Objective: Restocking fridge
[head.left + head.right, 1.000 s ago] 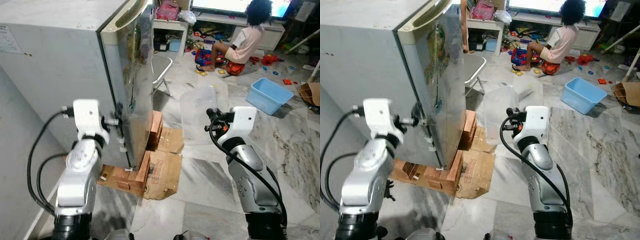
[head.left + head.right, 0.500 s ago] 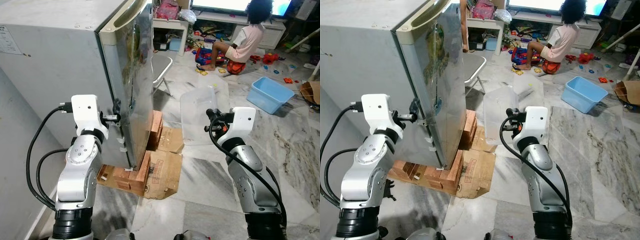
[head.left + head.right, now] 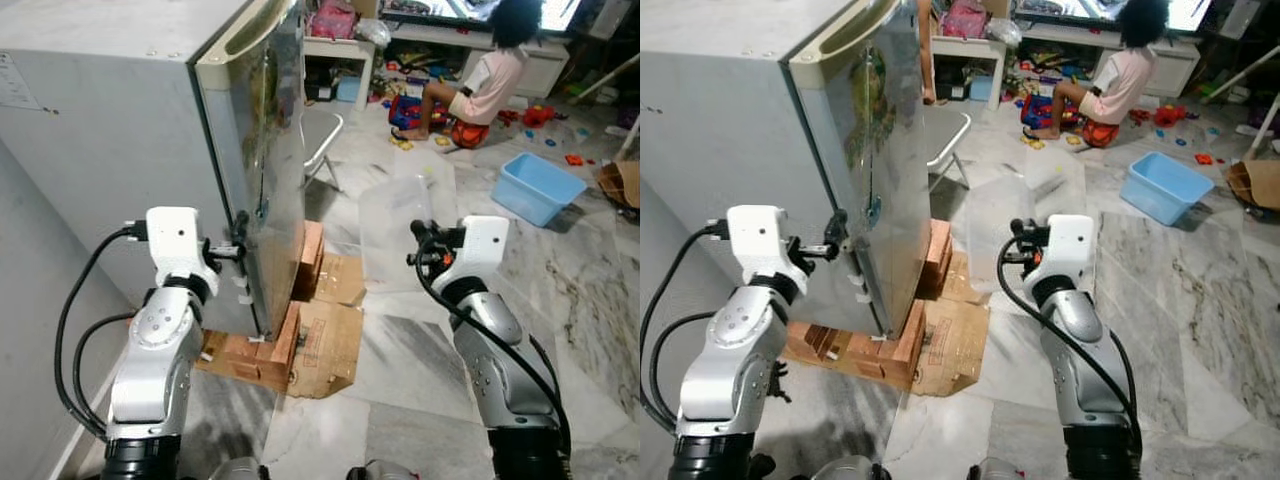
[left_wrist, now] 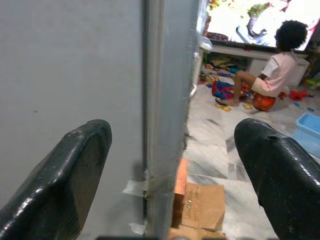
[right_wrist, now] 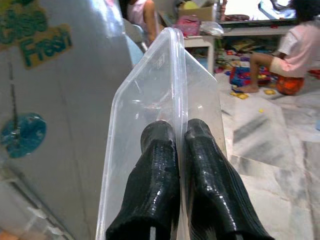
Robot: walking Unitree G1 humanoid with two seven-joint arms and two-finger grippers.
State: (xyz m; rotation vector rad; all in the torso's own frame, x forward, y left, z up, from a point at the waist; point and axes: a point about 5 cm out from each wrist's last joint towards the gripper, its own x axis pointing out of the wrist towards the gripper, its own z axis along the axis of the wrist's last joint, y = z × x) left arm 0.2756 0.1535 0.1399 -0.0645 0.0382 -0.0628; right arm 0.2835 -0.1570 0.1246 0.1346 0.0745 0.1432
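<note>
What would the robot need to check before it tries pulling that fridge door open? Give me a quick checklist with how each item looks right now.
1. Left gripper open, its fingers either side of the fridge door edge: ok.
2. Fingers closed on the door edge: not ok, they are spread.
3. Right gripper pinching the clear plastic container wall: ok.
4. Door shut: ok.
5. Person sitting on the floor well away from the door: ok.
6. Fridge steady on its bricks and cardboard: cannot tell.
</note>
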